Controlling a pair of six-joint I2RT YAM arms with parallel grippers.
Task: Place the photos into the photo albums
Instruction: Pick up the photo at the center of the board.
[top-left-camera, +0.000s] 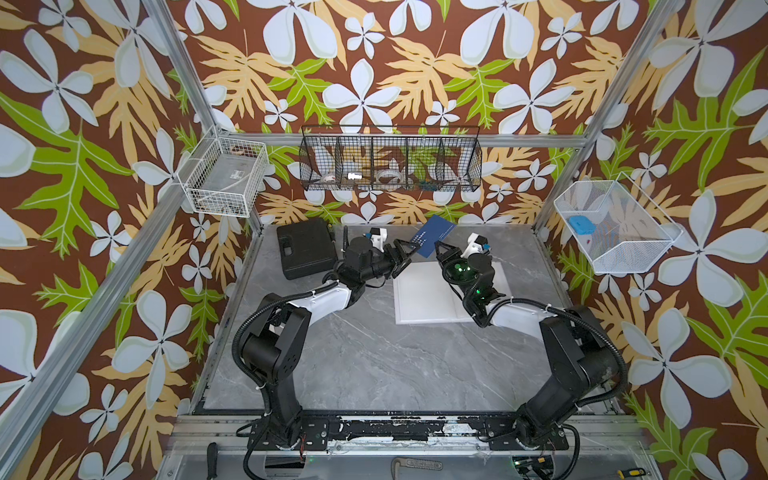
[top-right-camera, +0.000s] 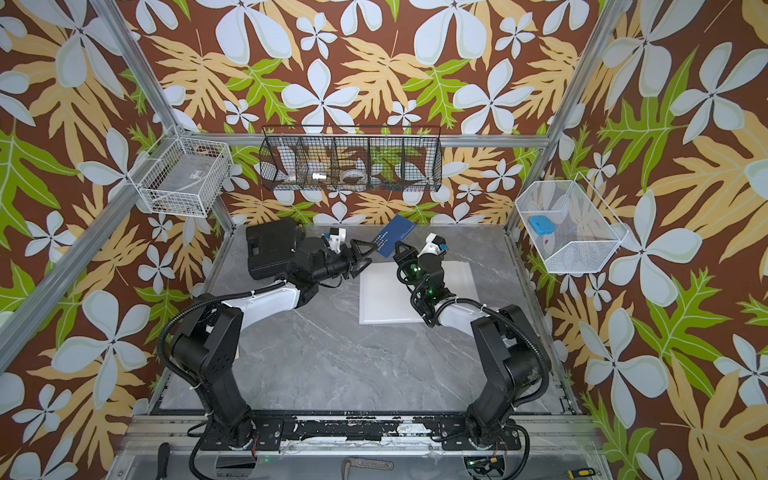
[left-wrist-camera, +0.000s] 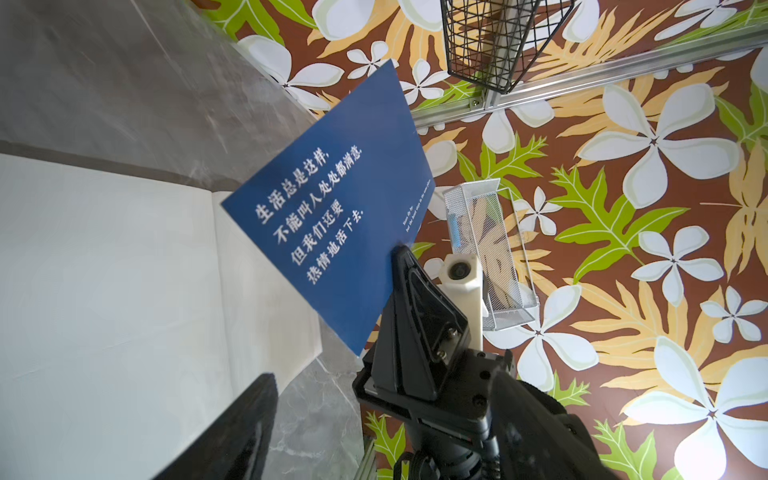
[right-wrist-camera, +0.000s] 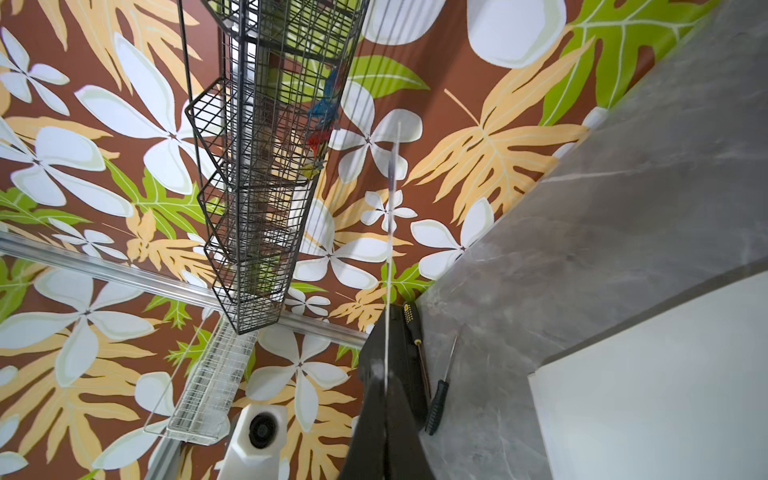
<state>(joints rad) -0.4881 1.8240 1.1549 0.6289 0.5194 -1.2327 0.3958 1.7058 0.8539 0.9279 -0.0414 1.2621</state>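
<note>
A navy blue photo (top-left-camera: 434, 235) with white Chinese text (left-wrist-camera: 332, 208) hangs tilted in the air above the back of the table. My right gripper (top-left-camera: 439, 248) is shut on its lower edge. In the right wrist view the photo shows edge-on as a thin pale line (right-wrist-camera: 390, 249) running out of the closed jaws (right-wrist-camera: 386, 374). My left gripper (top-left-camera: 409, 249) stands open just left of the photo, its fingers (left-wrist-camera: 245, 432) wide apart near the photo's lower corner and holding nothing. The photo album (top-left-camera: 419, 299) lies open on plain white pages (top-right-camera: 382, 299) under both grippers.
A black plastic case (top-left-camera: 307, 249) sits at the back left of the grey table, with two screwdrivers (right-wrist-camera: 436, 407) beside it. A black wire basket (top-left-camera: 390, 160) hangs on the back wall. White baskets hang at the left (top-left-camera: 224, 178) and right (top-left-camera: 615, 228).
</note>
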